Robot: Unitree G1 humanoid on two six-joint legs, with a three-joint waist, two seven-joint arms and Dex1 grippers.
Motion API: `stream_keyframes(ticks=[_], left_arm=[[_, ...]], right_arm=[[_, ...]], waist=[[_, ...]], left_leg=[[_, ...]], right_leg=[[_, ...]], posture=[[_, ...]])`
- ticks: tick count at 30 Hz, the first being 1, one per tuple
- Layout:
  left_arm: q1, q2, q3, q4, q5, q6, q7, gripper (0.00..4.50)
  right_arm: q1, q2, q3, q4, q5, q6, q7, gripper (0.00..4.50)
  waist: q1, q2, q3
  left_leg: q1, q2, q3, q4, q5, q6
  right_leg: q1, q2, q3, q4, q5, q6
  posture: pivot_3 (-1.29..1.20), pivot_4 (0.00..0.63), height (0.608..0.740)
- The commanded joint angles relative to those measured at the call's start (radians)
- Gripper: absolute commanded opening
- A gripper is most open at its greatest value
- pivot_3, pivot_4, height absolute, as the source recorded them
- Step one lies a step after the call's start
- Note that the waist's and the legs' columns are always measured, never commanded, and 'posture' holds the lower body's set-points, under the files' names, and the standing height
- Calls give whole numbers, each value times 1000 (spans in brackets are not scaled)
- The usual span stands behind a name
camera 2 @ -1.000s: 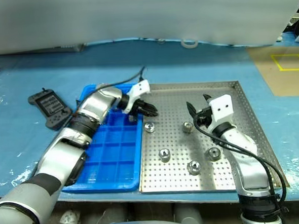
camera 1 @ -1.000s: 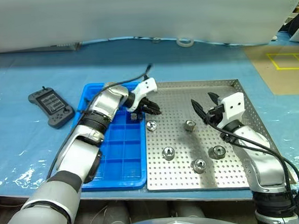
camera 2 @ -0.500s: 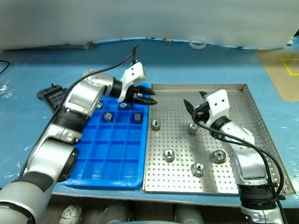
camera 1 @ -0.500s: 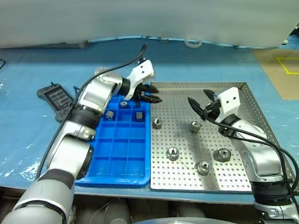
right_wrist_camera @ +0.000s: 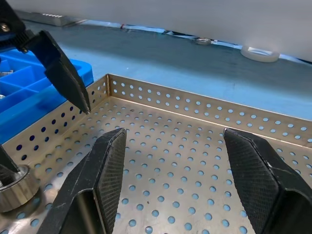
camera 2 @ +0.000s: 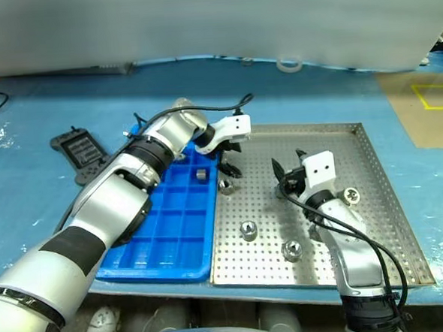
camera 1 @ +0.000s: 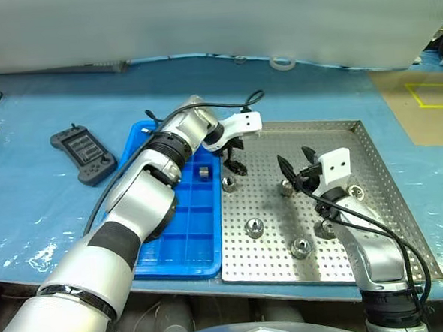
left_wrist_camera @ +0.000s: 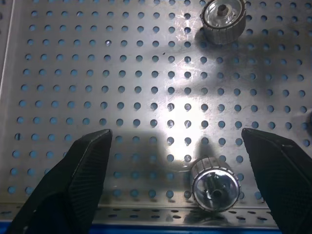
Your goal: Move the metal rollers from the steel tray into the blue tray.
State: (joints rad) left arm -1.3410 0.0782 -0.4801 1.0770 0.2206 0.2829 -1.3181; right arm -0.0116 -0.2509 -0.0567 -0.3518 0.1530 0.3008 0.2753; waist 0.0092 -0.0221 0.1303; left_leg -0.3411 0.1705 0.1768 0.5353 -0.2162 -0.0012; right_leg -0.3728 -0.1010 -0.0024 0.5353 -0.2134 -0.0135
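The steel tray (camera 1: 355, 139) holds several metal rollers, among them one (camera 1: 228, 183) by its left rim, one (camera 1: 253, 226) in the middle and one (camera 1: 300, 245) nearer the front. My left gripper (camera 1: 235, 167) hangs open, pointing down just above the roller (left_wrist_camera: 214, 183) by the rim, which lies between its spread fingers without touching them. The blue tray (camera 1: 183, 247) lies to the left of the steel tray, with one roller (camera 1: 204, 172) in a far compartment. My right gripper (camera 1: 295, 164) stands open and holds nothing, level over the tray's middle, above another roller (camera 1: 287, 186).
A dark grey handheld controller (camera 1: 85, 153) lies on the blue table cover left of the blue tray. A white tape ring (camera 1: 279, 61) sits at the table's far edge. Another roller (camera 1: 356, 193) lies beside my right forearm.
My left gripper has swung right from the blue tray's far end to over the steel tray's left rim, and its fingers have opened wide. The right gripper has sunk slightly.
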Motion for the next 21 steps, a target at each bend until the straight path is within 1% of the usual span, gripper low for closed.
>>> stream_keyframes(ticks=[1,7,11,13,16,21], left_arm=[[-21,12,-6,-27,9,2,-80,4484],[17,53,-62,-27,88,-52,-81,4484],[44,30,-59,-8,99,-46,-59,4484],[58,26,-60,-10,104,-48,-61,4484],[87,19,-71,-4,124,-56,-53,4484],[121,30,-105,22,173,-75,-24,4484]], right_arm=[[10,9,14,-50,-25,-29,-23,3313],[21,7,15,-59,-33,-23,-37,3313],[26,19,19,-65,-33,-19,-51,3313],[27,25,26,-67,-39,-18,-58,3313],[34,29,37,-68,-47,-23,-64,3313],[58,36,42,-65,-56,-43,-78,3313]], waist=[[-5,0,0],[-22,0,0],[-22,0,0],[-23,0,0],[-26,0,0],[-29,0,0]], left_leg=[[0,0,0,0,0,0],[0,0,0,0,-2,-3],[-1,0,0,0,-2,-3],[-1,0,0,0,0,0],[-1,0,0,0,0,1],[2,1,0,0,-2,4]], right_leg=[[0,0,0,0,0,0],[0,0,0,0,0,0],[0,0,0,0,0,0],[0,0,0,0,0,0],[0,0,0,0,0,0],[2,0,0,0,0,0]], posture=[[-285,150,740],[-290,150,740],[-297,150,740],[-305,150,740],[-314,150,740],[-326,150,740]])
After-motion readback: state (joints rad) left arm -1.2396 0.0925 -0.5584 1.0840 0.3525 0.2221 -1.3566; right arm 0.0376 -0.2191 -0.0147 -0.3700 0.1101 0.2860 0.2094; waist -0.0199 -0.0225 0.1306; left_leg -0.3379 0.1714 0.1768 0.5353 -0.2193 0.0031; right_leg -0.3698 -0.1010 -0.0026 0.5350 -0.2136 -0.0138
